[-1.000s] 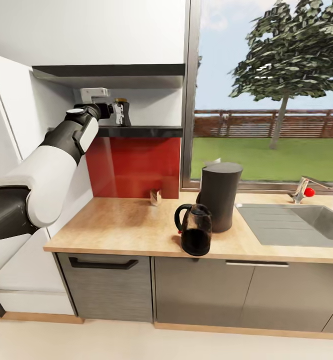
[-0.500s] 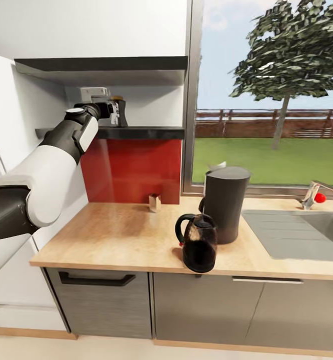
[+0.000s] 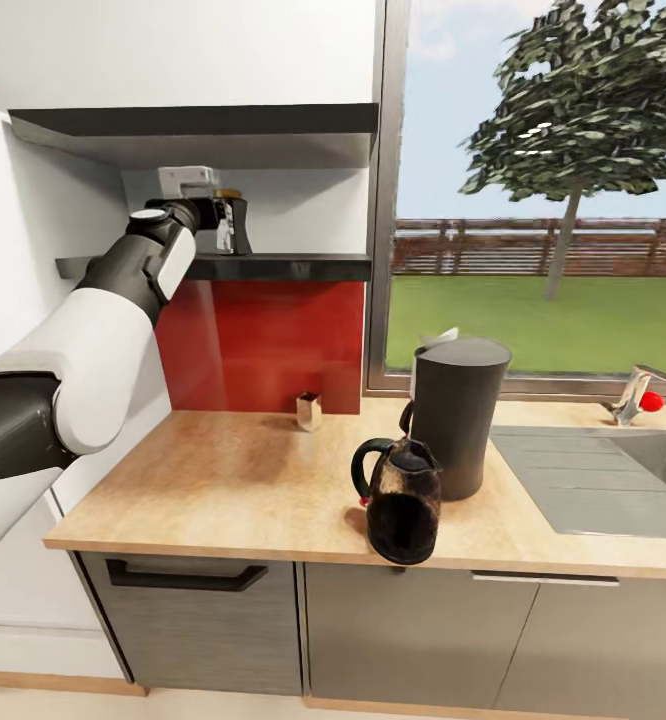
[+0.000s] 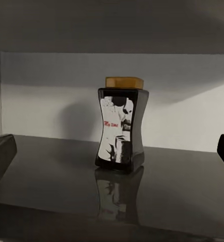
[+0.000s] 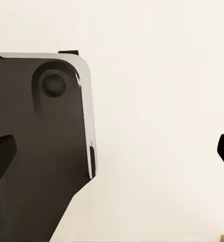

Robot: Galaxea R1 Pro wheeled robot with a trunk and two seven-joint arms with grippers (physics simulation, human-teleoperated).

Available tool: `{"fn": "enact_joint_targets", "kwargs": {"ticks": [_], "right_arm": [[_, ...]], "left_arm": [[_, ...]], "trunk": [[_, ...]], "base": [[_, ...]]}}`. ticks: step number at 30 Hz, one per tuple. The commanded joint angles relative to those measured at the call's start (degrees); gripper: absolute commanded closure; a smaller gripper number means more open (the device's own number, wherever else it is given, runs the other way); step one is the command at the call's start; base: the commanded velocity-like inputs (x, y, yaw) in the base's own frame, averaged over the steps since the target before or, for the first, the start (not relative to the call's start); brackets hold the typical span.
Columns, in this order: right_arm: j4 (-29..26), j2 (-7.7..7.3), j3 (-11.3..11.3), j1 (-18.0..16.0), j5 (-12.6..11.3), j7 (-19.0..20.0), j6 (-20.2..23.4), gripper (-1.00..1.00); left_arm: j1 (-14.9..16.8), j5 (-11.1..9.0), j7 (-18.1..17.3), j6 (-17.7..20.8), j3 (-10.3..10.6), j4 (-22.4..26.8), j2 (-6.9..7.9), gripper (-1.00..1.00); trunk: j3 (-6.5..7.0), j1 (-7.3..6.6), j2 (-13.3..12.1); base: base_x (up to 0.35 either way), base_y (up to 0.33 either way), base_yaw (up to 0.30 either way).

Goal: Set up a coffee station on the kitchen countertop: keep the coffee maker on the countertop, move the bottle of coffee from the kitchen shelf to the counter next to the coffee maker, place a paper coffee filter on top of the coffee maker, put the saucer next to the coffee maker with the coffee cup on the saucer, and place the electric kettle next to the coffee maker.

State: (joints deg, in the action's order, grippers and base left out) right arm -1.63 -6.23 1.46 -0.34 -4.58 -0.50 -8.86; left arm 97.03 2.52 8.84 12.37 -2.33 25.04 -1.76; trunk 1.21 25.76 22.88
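Note:
The bottle of coffee (image 4: 121,128), dark with a waisted shape, a black-and-white label and a tan lid, stands upright on the black kitchen shelf (image 3: 293,266). My left gripper (image 4: 113,154) is open, one finger at each side of the left wrist view, and the bottle stands a little beyond the fingertips. In the head view the left gripper (image 3: 221,218) partly covers the bottle (image 3: 239,224). On the countertop (image 3: 223,480) a tall black cylindrical appliance (image 3: 460,415) stands behind a dark glass jug with a handle (image 3: 401,500). My right gripper (image 5: 113,154) is open and holds nothing.
A small tan box (image 3: 309,410) sits by the red backsplash. A sink (image 3: 613,480) with a faucet (image 3: 638,395) lies at the right under the window. An upper cabinet hangs low over the shelf. A white sliver (image 3: 435,339) pokes up behind the tall appliance.
The whole head view has shifted, so the camera has moved. My left gripper now overlaps more of the bottle than before.

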Motion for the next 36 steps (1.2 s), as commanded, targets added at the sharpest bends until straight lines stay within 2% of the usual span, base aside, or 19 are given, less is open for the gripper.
{"fn": "enact_joint_targets", "kwargs": {"ticks": [1,5,16,22,29,36], "right_arm": [[0.05,0.0,0.16,-0.01,-0.49,-0.03,-0.2,-1.0],[0.05,-0.01,0.14,-0.01,-0.51,-0.03,-0.19,-1.0],[0.05,0.07,0.21,-0.01,-0.51,-0.03,-0.11,-1.0],[0.04,0.08,0.21,-0.01,-0.55,-0.02,-0.12,-1.0],[0.01,0.08,0.15,-0.01,-0.58,-0.03,-0.11,-1.0],[0.0,0.08,0.12,-0.01,-0.6,-0.03,-0.11,-1.0]], "left_arm": [[0.0,0.24,0.03,0.28,-0.31,0.17,-0.01,-1.0],[0.0,0.15,-0.29,0.38,-0.49,1.18,0.11,-1.0],[0.0,0.2,-0.8,0.54,-0.44,2.19,0.14,-1.0],[-0.01,0.54,-0.84,0.55,-0.48,2.21,0.43,-1.0],[0.0,0.41,-0.91,0.6,-0.48,2.21,1.59,-1.0],[-0.03,0.3,-0.86,0.59,-0.26,2.01,1.69,-1.0]], "trunk": [[-0.03,0.02,0.04],[-0.03,0.02,0.04],[-0.03,0.02,0.04],[-0.03,0.02,0.04],[-0.03,0.02,0.04],[-0.03,0.02,0.04]], "base": [[0.009,0.0,0.0],[0.091,0.07,-0.05],[0.192,0.23,-0.212],[0.045,0.059,-0.026],[0.014,0.03,-0.002],[0.153,0.162,0.0]]}}
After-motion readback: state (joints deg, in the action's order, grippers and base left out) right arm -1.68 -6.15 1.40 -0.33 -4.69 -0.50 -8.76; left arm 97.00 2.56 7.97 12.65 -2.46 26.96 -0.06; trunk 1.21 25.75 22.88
